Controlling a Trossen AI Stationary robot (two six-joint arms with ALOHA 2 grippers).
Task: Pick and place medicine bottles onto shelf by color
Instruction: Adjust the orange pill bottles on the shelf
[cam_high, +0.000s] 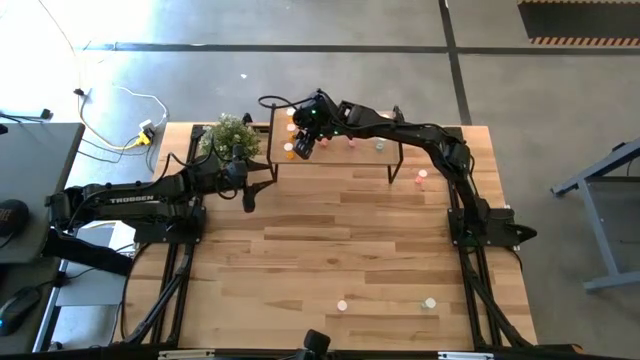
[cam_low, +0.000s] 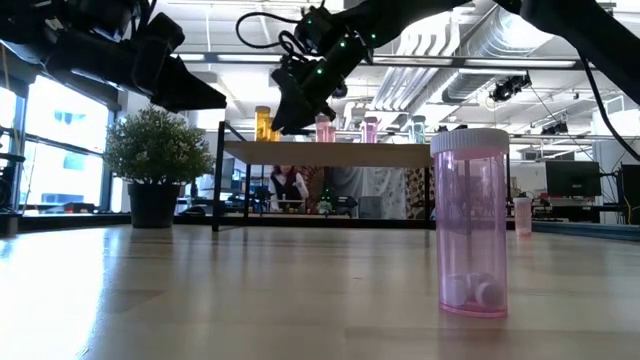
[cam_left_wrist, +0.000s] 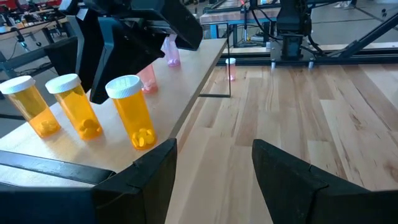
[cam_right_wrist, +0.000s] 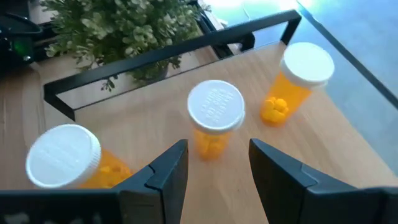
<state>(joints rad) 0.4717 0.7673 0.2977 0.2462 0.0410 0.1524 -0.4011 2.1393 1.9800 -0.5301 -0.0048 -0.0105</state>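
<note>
Three orange medicine bottles with white caps (cam_right_wrist: 214, 118) (cam_right_wrist: 62, 155) (cam_right_wrist: 305, 74) stand upright on the left end of the shelf (cam_high: 335, 157), a wood top on black legs. My right gripper (cam_right_wrist: 216, 149) hovers open over that end. Its fingertips stand near the middle bottle without visibly touching it. Pink bottles (cam_left_wrist: 171, 53) stand farther along the shelf. My left gripper (cam_left_wrist: 214, 168) waits open above the table, just off the shelf's left end (cam_high: 250, 195).
A potted plant (cam_high: 232, 135) stands at the shelf's left end. One pink bottle (cam_high: 421, 178) stands on the table near the shelf's right legs. A pink one (cam_low: 470, 225) and a pale one (cam_high: 429, 302) stand near the table's front edge.
</note>
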